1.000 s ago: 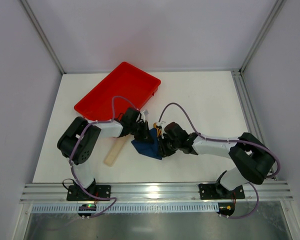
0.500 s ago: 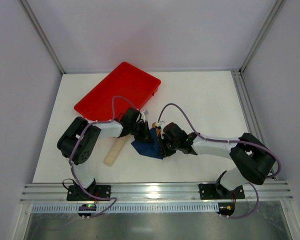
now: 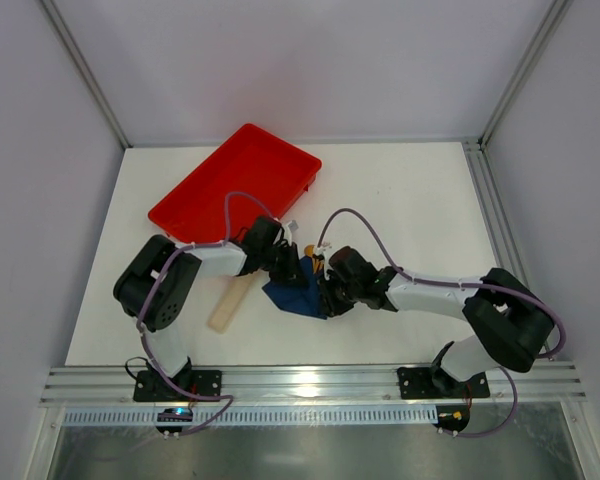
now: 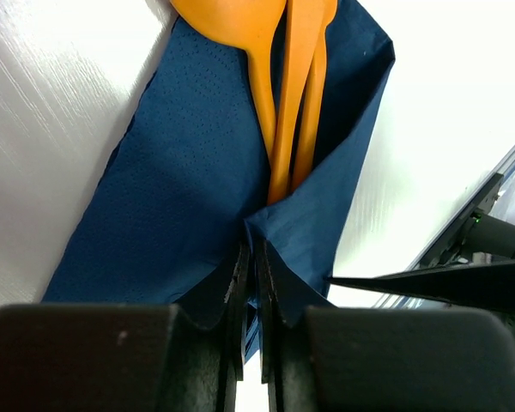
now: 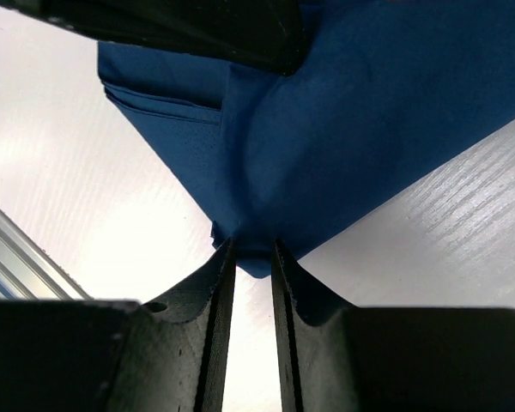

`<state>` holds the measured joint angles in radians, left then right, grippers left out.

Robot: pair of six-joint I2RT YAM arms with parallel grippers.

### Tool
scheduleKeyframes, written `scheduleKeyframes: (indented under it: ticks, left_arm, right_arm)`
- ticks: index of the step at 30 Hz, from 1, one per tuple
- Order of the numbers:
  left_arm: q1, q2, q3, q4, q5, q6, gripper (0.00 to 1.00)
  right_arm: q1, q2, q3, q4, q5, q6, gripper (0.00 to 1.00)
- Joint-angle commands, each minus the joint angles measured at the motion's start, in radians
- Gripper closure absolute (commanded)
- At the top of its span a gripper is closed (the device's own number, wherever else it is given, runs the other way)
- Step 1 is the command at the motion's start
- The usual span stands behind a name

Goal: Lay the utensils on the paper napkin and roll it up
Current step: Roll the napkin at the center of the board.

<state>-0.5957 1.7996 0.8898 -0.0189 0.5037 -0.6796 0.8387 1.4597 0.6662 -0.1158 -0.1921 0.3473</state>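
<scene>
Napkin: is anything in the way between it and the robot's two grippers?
Nothing visible. The left gripper pinches a fold of the paper napkin, the right gripper is still part open at its corner, and the utensils lie on it.

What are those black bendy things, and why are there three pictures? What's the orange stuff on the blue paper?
They are two robot arms with pinching grippers. One picture looks down from above; the other two come from a camera on each wrist. On the white table lie a red tray, a beige strip and a blue paper napkin. Orange plastic utensils lie on it. The left gripper pinches a raised fold; the right gripper is still part open at a corner.
</scene>
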Motion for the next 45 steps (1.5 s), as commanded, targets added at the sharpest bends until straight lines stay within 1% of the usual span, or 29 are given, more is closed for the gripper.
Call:
scheduleKeyframes:
  ticks: [1,5,9,11,13,17,22,25,35,38,41,45]
  left_arm:
    - [-0.007,-0.037,-0.012,-0.004,-0.021,0.012,0.88]
    - [-0.007,-0.045,-0.009,-0.009,-0.024,0.012,0.87]
    - [-0.012,-0.043,-0.015,-0.006,-0.031,0.012,0.87]
    - [-0.012,-0.037,-0.022,0.002,-0.031,0.014,0.87]
    - [-0.013,-0.032,-0.022,0.0,-0.034,0.015,0.87]
    - [-0.013,-0.034,-0.028,0.0,-0.04,0.015,0.87]
    - [-0.016,-0.043,-0.032,0.004,-0.042,0.015,0.87]
    - [-0.023,-0.043,-0.037,0.011,-0.045,0.011,0.87]
    - [-0.035,-0.026,-0.04,0.016,-0.051,0.008,0.87]
    - [-0.041,-0.026,-0.035,0.014,-0.053,0.006,0.87]
    - [-0.046,-0.028,-0.034,0.013,-0.059,0.005,0.87]
    - [-0.047,-0.026,-0.032,0.013,-0.063,0.003,0.86]
  right_arm:
    - [0.007,0.034,-0.019,0.056,-0.018,0.01,0.75]
    - [0.011,0.056,-0.022,0.041,0.019,0.013,0.75]
    - [0.01,0.044,-0.001,-0.007,0.04,0.012,0.75]
    - [0.01,0.022,0.03,-0.045,0.046,0.019,0.76]
    - [0.008,-0.005,0.068,-0.073,0.085,0.033,0.75]
    - [-0.033,-0.013,0.136,-0.119,0.149,0.042,0.75]
    - [-0.076,0.016,0.199,-0.111,0.215,0.048,0.75]
    - [-0.095,0.065,0.226,-0.099,0.247,0.055,0.75]
    - [-0.11,0.182,0.214,-0.041,0.296,0.084,0.76]
    - [-0.112,0.171,0.217,-0.064,0.295,0.085,0.76]
    - [-0.11,0.122,0.23,-0.091,0.298,0.073,0.76]
    - [-0.11,0.094,0.285,-0.125,0.299,0.048,0.76]
